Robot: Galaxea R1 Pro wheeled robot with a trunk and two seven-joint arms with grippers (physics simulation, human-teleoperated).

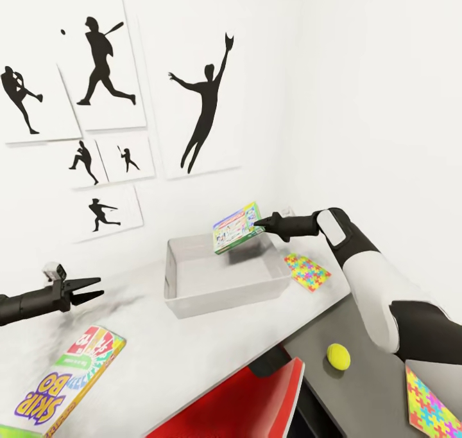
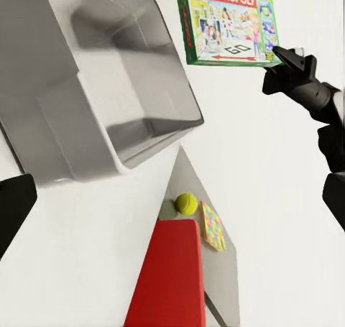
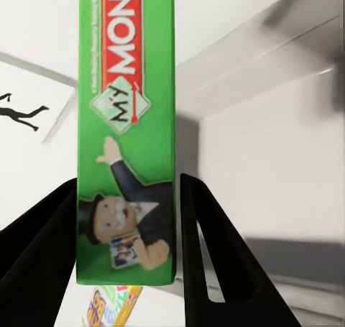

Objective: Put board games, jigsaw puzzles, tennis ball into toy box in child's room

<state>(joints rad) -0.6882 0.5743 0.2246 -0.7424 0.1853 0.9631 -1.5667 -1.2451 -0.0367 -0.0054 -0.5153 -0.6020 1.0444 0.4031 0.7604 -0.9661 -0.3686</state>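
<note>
Monopoly box (image 1: 238,228) is hanging tilted over the toy box (image 1: 224,295), right gripper (image 1: 259,222) clamping its edge. Left gripper (image 1: 90,289) is hovering with fingers apart above the table left of the toy box.

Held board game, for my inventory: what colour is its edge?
Green board game, red title band; right wrist view.

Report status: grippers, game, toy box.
Right gripper shut on Monopoly box, held above toy box. Left gripper open, empty. Toy box empty inside.

1. White walls (image 1: 359,91) met at a corner; light was even and soft.
2. Six white pictures (image 1: 199,85) with black sports-player silhouettes hung on the left wall.
3. A red chair (image 1: 237,402) stood against the light-grey worktop (image 1: 138,335); its lower section (image 1: 366,335) was darker grey.
</note>
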